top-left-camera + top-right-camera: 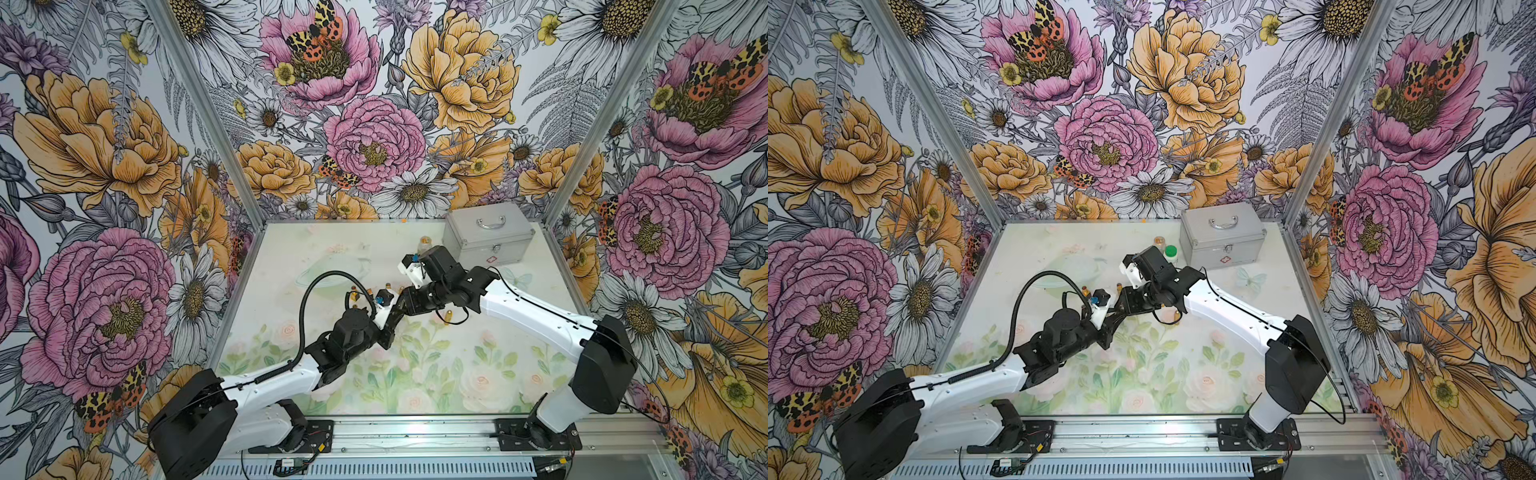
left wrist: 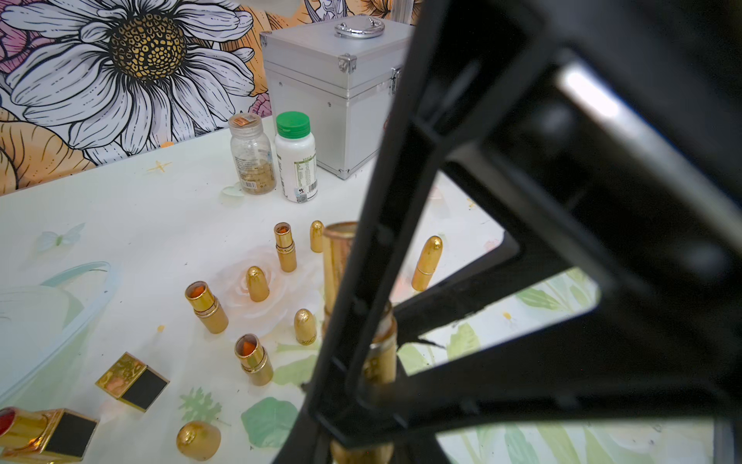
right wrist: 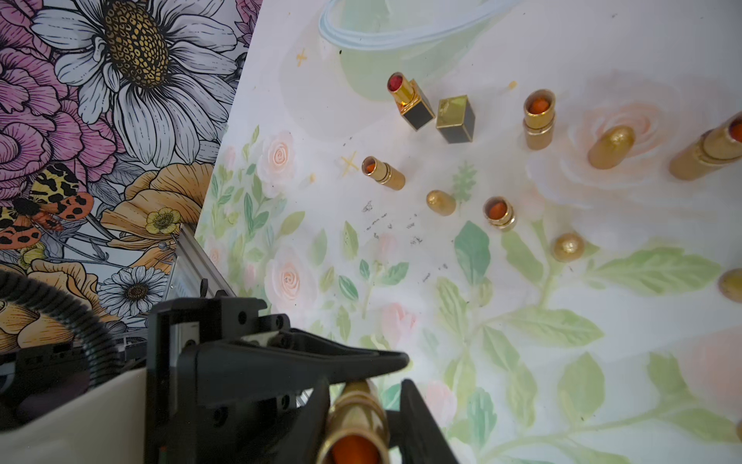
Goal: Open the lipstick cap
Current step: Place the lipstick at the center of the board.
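Gold and hard against the right wrist lens, the lipstick shows a bare orange stick at its open end, so its cap looks to be off already. It is held in the air above the table, between the two arms. The left gripper is clenched on its barrel. The right gripper sits at the open end, but whether its jaws pinch the tube cannot be told.

The pull seems done for this lipstick, so the step in hand reads as a handover or a set-down. The next move calls for a firm second hold before the left gripper lets go. The fingers must stay clear of the orange stick, and the tube should then be stood upright among the open tubes and loose caps. A bullet lipstick nearby looks capped and may be next.

No brand can be read. The white bottle has a label of fine print and a square code, too small to make out. The clear bottle bears a barcode and an orange sticker on its lid. The case carries a red mark on its front in both top views.
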Tool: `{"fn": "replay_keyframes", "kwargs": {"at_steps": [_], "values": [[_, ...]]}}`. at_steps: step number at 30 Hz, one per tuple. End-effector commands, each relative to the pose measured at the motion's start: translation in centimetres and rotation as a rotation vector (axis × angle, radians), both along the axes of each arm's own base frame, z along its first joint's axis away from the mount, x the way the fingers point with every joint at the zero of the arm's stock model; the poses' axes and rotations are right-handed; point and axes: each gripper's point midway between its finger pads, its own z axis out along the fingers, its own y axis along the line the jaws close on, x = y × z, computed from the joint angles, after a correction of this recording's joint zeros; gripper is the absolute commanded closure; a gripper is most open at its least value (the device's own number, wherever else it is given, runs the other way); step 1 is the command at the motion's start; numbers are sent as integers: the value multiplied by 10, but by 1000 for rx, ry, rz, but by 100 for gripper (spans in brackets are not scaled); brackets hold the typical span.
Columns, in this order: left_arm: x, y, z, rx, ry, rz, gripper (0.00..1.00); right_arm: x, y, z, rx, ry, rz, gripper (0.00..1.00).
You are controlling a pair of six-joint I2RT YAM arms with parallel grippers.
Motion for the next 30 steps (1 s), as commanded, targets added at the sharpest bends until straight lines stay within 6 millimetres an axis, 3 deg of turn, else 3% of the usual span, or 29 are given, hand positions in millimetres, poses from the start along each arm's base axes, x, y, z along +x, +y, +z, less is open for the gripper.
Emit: {"fn": "replay_keyframes", "kwargs": {"at_steps": [1,12,15,17,20,27,30], "values": [[4,-5,18,-23,-49,0,100,7,7,8,14,-37,1,73],[4,-4,18,-20,-48,3,97,14,2,24,18,-94,-34,78],[4,-4,17,-20,-48,4,74,20,-1,30,12,-123,-55,79],[3,-2,16,-19,-43,8,53,25,-7,32,-3,-145,-83,79],[1,1,16,-24,-28,10,32,35,-18,32,-29,-166,-131,79],[-1,18,12,-19,11,69,3,58,-53,10,-226,-242,-254,79],[-1,27,11,-23,38,98,1,64,-64,-7,-300,-257,-290,79]]}}
